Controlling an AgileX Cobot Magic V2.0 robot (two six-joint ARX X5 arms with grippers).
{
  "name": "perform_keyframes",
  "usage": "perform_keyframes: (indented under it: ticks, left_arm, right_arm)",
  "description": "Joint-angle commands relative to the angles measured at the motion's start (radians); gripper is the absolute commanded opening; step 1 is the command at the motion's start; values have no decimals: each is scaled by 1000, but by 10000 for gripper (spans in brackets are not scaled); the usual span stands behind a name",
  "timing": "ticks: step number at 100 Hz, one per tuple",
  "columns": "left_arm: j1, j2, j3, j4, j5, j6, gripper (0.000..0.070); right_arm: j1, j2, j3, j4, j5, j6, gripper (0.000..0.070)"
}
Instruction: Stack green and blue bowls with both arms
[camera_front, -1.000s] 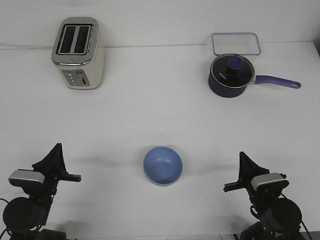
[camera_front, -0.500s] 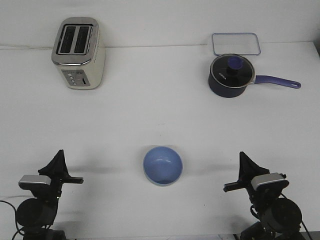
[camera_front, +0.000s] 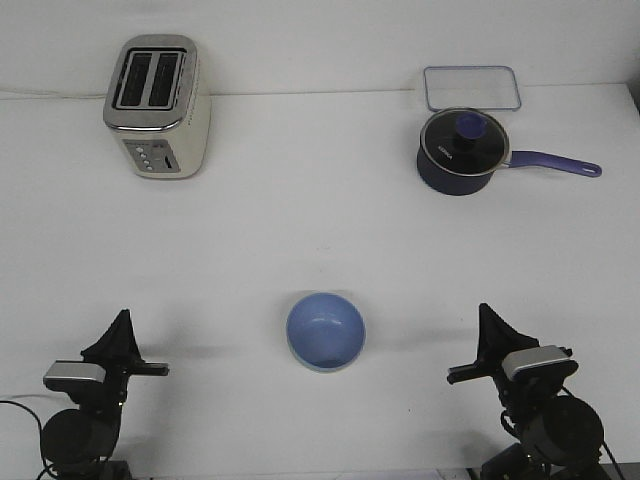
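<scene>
The light periwinkle blue bowl (camera_front: 326, 330) stands upright on the white table at front centre. A thin pale sage green edge (camera_front: 322, 369) shows along its lower rim, so the green bowl seems to sit under it, mostly hidden. My left gripper (camera_front: 121, 320) is low at the front left, well left of the bowl, its fingers together in a point and empty. My right gripper (camera_front: 485, 314) is low at the front right, well right of the bowl, its fingers also together and empty.
A cream and silver toaster (camera_front: 157, 106) stands at the back left. A dark navy saucepan (camera_front: 462, 152) with a lid and a purple handle stands at the back right. A clear rectangular lid (camera_front: 472, 87) lies behind it.
My left arm has drawn back and down toward the front edge, shifting slightly right. The right arm and the bowl have not moved.
</scene>
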Motion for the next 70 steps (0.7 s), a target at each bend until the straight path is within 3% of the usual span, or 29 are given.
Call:
perform_keyframes:
  ticks: [1,62,70]
  left_arm:
    - [-2,-2,-20,12,1,-2,15]
    - [-2,-1,-19,12,1,-2,15]
    - [-2,-1,-19,12,1,-3,15]
  right_arm:
    - [3,-1,1,10,0,6,0]
    - [3,-1,1,11,0,6,0]
    - [3,-1,1,15,45,-40,0]
